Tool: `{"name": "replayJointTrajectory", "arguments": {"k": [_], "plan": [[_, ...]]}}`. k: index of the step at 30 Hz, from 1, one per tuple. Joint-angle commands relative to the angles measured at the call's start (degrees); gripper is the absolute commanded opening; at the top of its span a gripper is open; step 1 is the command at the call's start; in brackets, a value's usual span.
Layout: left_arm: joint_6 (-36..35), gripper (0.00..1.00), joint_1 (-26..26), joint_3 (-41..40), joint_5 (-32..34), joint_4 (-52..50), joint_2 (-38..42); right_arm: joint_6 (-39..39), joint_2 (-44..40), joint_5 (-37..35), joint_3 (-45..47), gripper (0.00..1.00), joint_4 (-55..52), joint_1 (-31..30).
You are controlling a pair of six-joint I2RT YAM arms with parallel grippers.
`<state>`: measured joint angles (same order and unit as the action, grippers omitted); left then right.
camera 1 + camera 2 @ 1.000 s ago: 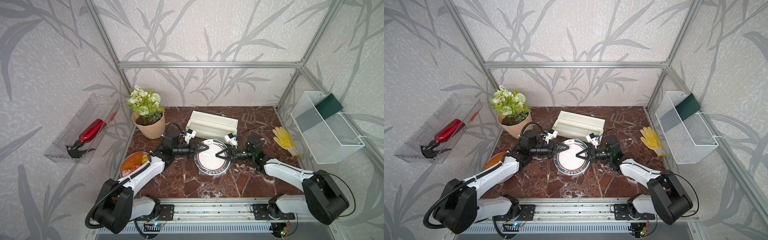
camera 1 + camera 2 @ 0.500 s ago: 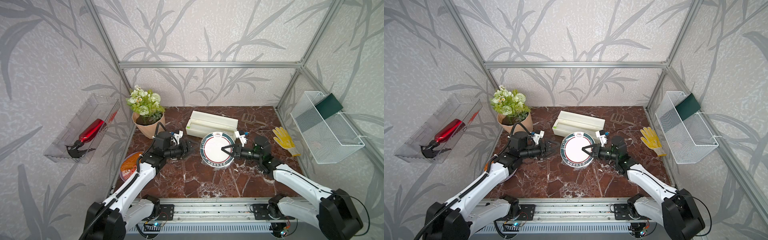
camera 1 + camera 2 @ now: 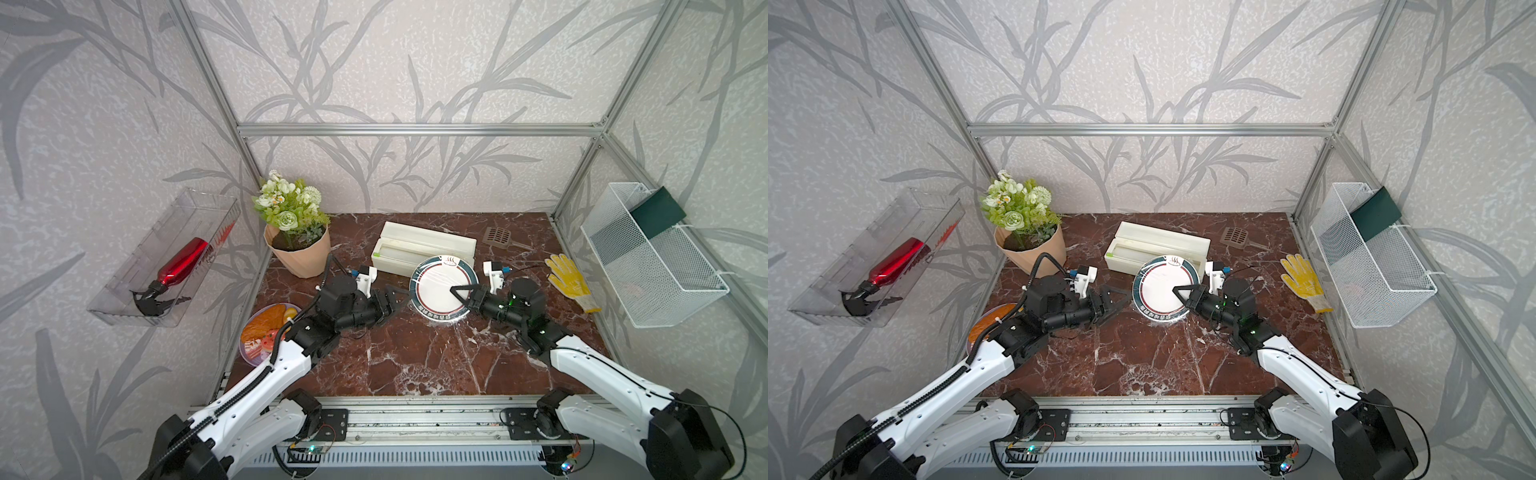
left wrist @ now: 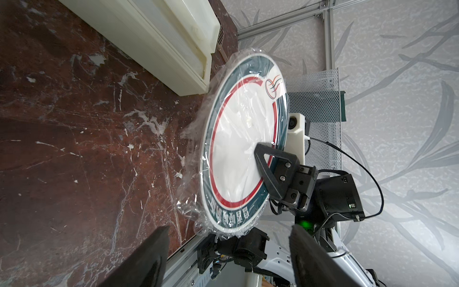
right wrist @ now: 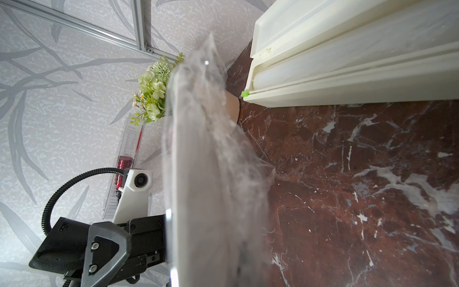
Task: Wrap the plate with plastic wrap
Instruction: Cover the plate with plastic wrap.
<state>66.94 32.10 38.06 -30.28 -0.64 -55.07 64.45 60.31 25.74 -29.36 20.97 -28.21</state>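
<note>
Plastic wrap (image 4: 190,201) — thin, glossy, creased — covers the face of the plate (image 4: 236,149) and bunches loose behind the rim on the side away from the right gripper (image 3: 455,291). That gripper pinches the green rim band, one finger flat on the wrapped face and the other hidden behind. It holds the plate tilted steeply on edge, just in front of the cream dispenser box (image 3: 419,245). Whether the lower rim clears the marble tabletop (image 3: 415,357) I cannot tell. The left gripper (image 3: 400,300) stands spread and empty, just beside the plate's opposite rim, touching neither plate nor film.

The step in hand looks like the finish — the covering is done, but the loose skirt is not yet tucked. The next move probably calls for the left gripper to catch that trailing film and press it against the plate's back. The right needs a firm pinch meanwhile, since the film looks slippery.
</note>
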Motion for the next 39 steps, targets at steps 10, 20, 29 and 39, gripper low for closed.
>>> {"name": "replayJointTrajectory", "arguments": {"k": [10,20,29,39], "plan": [[5.6,0.73,2.1,-0.9,0.3,17.2,-8.7,4.2,2.3,-0.1,-0.3,0.09,9.0,-2.8],[9.3,0.67,2.9,-2.3,-1.3,27.2,-12.0,6.8,4.1,0.6,0.1,0.08,14.0,-3.4],[12.6,0.46,3.7,-3.1,-2.1,33.8,-14.1,8.2,4.7,0.2,1.1,0.07,17.2,-3.7],[11.4,0.23,3.7,-3.2,-2.1,32.6,-12.2,7.0,4.5,0.2,1.2,0.07,16.6,-3.7]]}}
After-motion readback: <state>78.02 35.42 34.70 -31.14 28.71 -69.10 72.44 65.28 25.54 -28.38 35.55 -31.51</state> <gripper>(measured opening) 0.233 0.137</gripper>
